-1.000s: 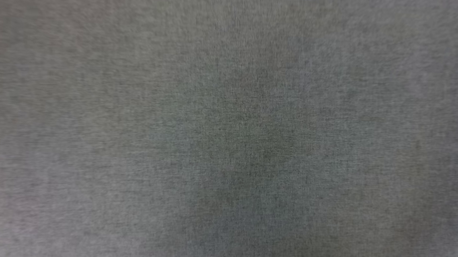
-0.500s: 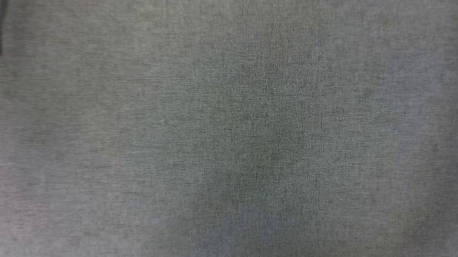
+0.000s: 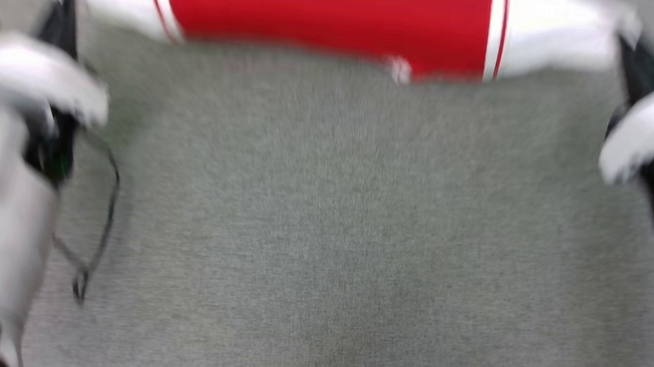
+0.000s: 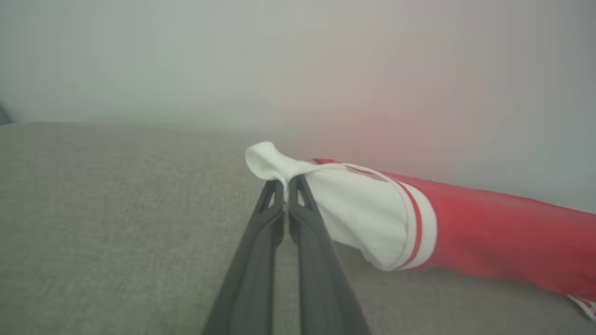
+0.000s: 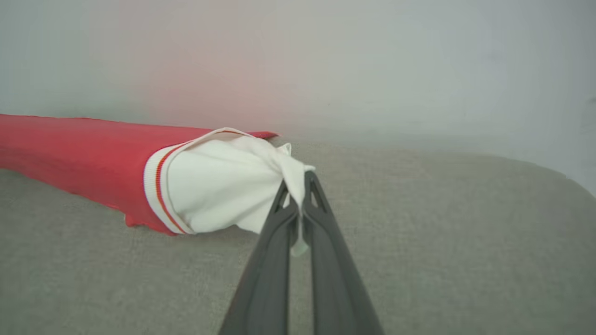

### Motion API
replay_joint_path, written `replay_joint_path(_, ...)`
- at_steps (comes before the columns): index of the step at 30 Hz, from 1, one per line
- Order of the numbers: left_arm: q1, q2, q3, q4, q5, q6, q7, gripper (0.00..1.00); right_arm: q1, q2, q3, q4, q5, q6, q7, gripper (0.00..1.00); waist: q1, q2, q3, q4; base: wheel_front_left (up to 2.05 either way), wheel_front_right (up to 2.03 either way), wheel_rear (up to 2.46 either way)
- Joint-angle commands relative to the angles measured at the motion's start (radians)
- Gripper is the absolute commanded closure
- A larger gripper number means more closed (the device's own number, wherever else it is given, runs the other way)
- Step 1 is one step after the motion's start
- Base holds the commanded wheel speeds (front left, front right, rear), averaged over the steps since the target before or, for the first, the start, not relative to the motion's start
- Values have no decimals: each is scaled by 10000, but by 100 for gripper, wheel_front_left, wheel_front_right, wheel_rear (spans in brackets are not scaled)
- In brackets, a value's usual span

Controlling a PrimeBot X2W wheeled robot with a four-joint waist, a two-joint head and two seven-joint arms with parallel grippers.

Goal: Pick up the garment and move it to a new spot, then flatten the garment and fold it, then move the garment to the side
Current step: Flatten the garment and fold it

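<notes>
Both grippers are holding the garment (image 3: 327, 16) stretched out by its white sleeve ends.

The head view, which was showing bare grey cloth (image 3: 323, 235) half a second ago, is now taking in the red body at 12 o'clock and pale forearms at 9 and 3. The garment is shifting, so the arms are likely moving. The left gripper (image 4: 285, 186) is pinching narrow on one bunched sleeve tip, and the right gripper (image 5: 298, 186) is doing the same on the other. With the lower edge resting on the cloth, flattening is probably getting underway. A small tag (image 3: 398, 69) at the hem is blurring, and no writing is showing legibly.
</notes>
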Motion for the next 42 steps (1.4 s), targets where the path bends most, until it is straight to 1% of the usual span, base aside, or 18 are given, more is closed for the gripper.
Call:
replay_joint_path(1, 441, 75, 33, -86, -73, -10, -64, 100, 541, -86, -99, -196, 103, -17, 48, 100, 2, -1, -1122, 98, 0, 0, 0)
replay_joint_path(3, 1430, 113, 55, -375, -174, 25, -85, 100, 1526, -99, -171, -667, 266, -16, 311, 100, 2, -1, -1618, 104, 0, 0, 0)
replay_joint_path(5, 2422, 168, 53, -801, -248, 221, -101, 100, 2518, -115, -331, -1173, 412, -17, 546, 100, 2, -1, -2047, 119, 0, 0, 0)
replay_joint_path(7, 3430, 210, 36, -1399, -238, 527, -98, 100, 3561, -102, -538, -1648, 512, -17, 782, 100, 2, -1, -2467, 151, 0, 0, 0)
replay_joint_path(11, 5489, 426, 53, -2953, -412, 1252, 201, 100, 5485, 77, -1001, -2584, 662, -17, 1338, 100, 2, -1, -3087, 193, 0, 0, 0)
replay_joint_path(16, 8100, 889, 51, -5301, -588, 2356, 853, 100, 7647, 329, -1499, -3513, 596, -17, 1909, 100, 2, -1, -3665, 254, 0, 0, 0)
replay_joint_path(20, 9939, 1163, 53, -7123, -726, 3326, 1323, 100, 9054, 723, -1975, -3855, 606, -17, 2265, 100, 2, -1, -3982, 376, 0, 0, 0)
replay_joint_path(23, 11026, 1294, 82, -8085, -822, 3915, 1601, 100, 9905, 1005, -2100, -3910, 626, -17, 2567, 100, 2, -1, -4090, 488, 0, 0, 0)
replay_joint_path(27, 12084, 1493, 55, -8870, -884, 4485, 1906, 100, 10806, 1301, -2158, -3815, 651, -17, 3029, 100, 2, -1, -4221, 588, 0, 0, 0)
replay_joint_path(29, 12356, 1566, 65, -9133, -828, 4656, 1914, 100, 11048, 1430, -2173, -3749, 701, -17, 3363, 100, 2, -1, -4242, 605, 0, 0, 0)
replay_joint_path(30, 12436, 1560, 27, -9263, -792, 4697, 1900, 100, 11114, 1477, -2137, -3765, 725, -16, 3497, 91, 2, -1, -4243, 616, 0, 0, 0)
replay_joint_path(31, 12465, 1530, -27, -9401, -754, 4707, 1864, 100, 11101, 1497, -2102, -3806, 736, -16, 3565, 59, 2, -1, -4239, 630, 0, 0, 0)
replay_joint_path(32, 12444, 1510, -78, -9484, -701, 4712, 1853, 100, 11041, 1514, -2033, -3853, 753, -16, 3630, 0, 2, -1, -4236, 649, 0, 0, 0)
replay_joint_path(35, 12162, 1389, -221, -9715, -606, 4674, 1794, 100, 10591, 1428, -1937, -4031, 758, -13, 3529, 0, 2, -1, -4197, 687, 0, 0, 0)
replay_joint_path(37, 12017, 1301, -260, -9778, -574, 4637, 1753, 100, 10115, 1394, -2116, -4103, 664, -14, 3156, 0, 2, -1, -4141, 697, 0, 0, 0)
replay_joint_path(39, 11882, 1235, -227, -9786, -541, 4613, 1620, 100, 9535, 1449, -2267, -3947, 608, -11, 2790, 0, 2, -1, -4041, 716, 0, 0, 0)
replay_joint_path(42, 11527, 1154, -223, -9895, -422, 4542, 1445, 100, 8324, 1363, -2523, -3510, 444, -11, 2139, 0, 2, -1, -3672, 790, 0, 0, 0)
